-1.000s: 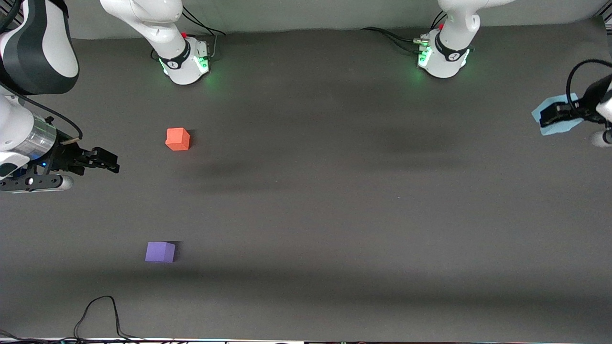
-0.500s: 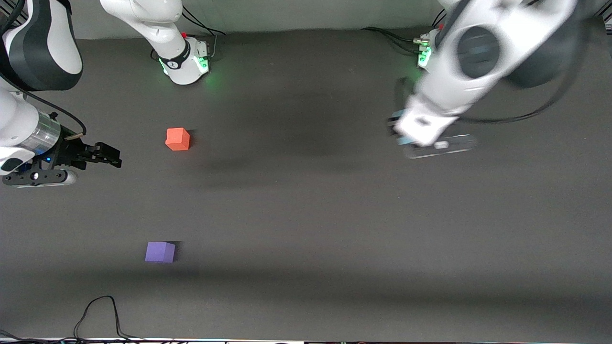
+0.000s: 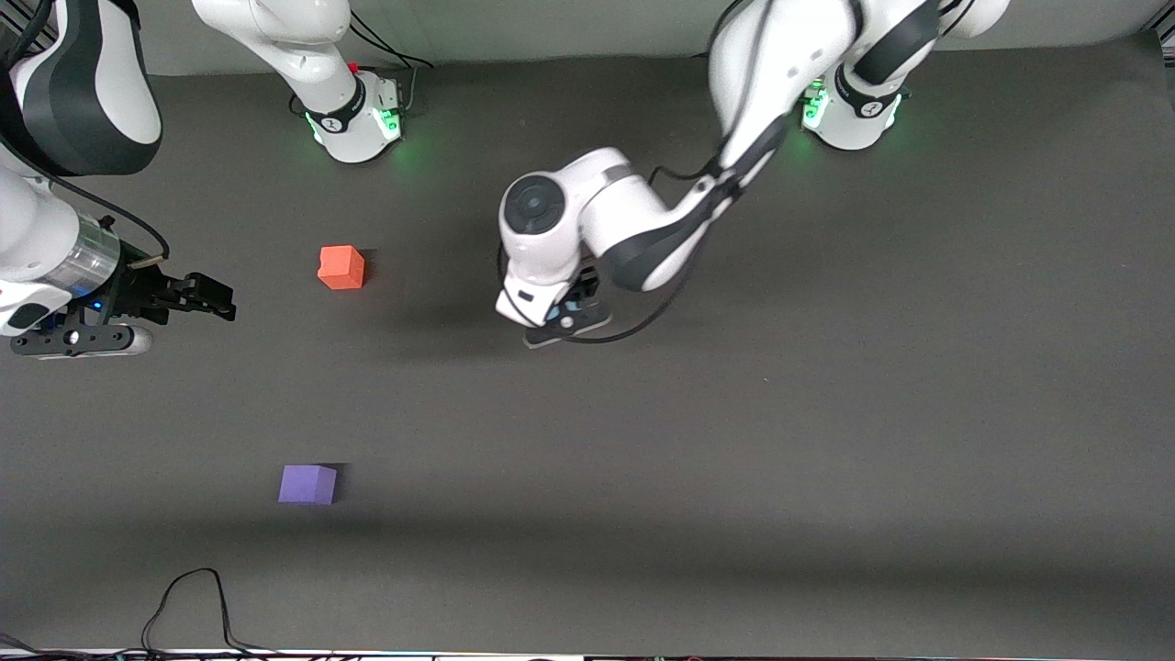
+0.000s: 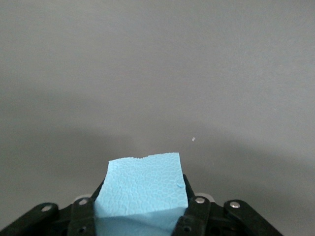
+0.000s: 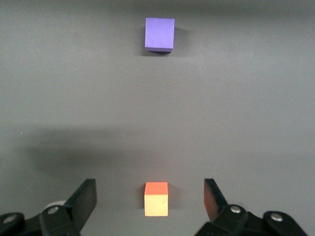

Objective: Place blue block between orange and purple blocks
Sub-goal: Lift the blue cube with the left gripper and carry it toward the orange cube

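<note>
We're mid-carry, left gripper (image 3: 567, 310) jaws clenched on the sky-blue foam cube (image 4: 141, 189), right gripper (image 3: 204, 298) waiting released; next, lower it between the orange-red foam cube (image 3: 341, 267) and violet foam cube (image 3: 307, 484).

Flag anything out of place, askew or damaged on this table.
Nothing stands out. The orange block and purple block sit flat and apart; the left gripper holds the blue block intact; the right gripper waits open.

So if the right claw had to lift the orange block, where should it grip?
Come straight down on the orange block and pinch two opposite flat side faces. It sits square and alone on the table, and the open right claw frames it.
</note>
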Tool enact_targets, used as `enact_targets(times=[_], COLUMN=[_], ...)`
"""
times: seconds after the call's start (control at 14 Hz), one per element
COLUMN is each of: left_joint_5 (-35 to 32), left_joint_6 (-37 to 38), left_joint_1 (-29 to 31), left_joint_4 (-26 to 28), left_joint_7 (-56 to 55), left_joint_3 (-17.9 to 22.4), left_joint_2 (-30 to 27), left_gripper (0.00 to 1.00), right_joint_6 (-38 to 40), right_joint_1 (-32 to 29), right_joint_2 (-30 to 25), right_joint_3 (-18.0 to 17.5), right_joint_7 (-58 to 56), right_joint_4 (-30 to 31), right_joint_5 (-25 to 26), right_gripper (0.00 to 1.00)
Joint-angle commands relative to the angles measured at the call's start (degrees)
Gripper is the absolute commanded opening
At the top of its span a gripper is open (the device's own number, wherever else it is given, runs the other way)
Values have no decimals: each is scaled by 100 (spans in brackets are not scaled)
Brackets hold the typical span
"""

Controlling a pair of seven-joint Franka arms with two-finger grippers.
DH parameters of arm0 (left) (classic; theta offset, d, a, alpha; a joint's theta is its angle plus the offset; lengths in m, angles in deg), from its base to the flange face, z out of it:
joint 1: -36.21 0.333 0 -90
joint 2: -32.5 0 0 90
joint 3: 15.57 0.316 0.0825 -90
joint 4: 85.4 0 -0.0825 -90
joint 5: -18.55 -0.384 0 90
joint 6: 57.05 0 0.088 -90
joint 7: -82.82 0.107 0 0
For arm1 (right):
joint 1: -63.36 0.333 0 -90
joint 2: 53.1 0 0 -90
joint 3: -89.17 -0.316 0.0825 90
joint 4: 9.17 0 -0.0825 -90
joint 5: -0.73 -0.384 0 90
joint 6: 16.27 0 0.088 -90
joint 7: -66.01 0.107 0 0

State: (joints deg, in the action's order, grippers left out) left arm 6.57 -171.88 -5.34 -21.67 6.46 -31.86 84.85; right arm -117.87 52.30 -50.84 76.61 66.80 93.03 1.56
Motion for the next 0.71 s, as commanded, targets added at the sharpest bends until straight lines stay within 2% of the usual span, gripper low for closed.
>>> enact_targets(times=[0.0,0.07,0.21,0.29,0.36,0.64], left_joint_5=[-58,-58,-58,-67,-76,-58], left_joint_6=[-267,-285,-320,-320,-320,205], left_joint_1=[-643,-722,-854,-863,-846,-539], left_joint_4=[-851,-1001,-1002,-985,-959,-950], left_joint_7=[-195,-213,-248,-265,-248,-169], left_joint_3=[539,556,661,671,671,662], left_joint_2=[879,1073,1119,1110,1102,751], left_gripper=[33,33,36,63,100,100], right_joint_6=[-185,-185,-229,-246,-255,-273], right_joint_1=[-1,-1,7,16,25,112], right_joint_2=[-147,-139,-112,-103,-95,-60], right_joint_3=[26,26,26,26,17,-70], right_joint_7=[-36,-27,-27,-18,26,219], right_joint_4=[178,186,186,178,178,151], right_joint_5=[-57,-57,-57,-57,-57,-57], right_gripper=[97,97,97,97,97,97])
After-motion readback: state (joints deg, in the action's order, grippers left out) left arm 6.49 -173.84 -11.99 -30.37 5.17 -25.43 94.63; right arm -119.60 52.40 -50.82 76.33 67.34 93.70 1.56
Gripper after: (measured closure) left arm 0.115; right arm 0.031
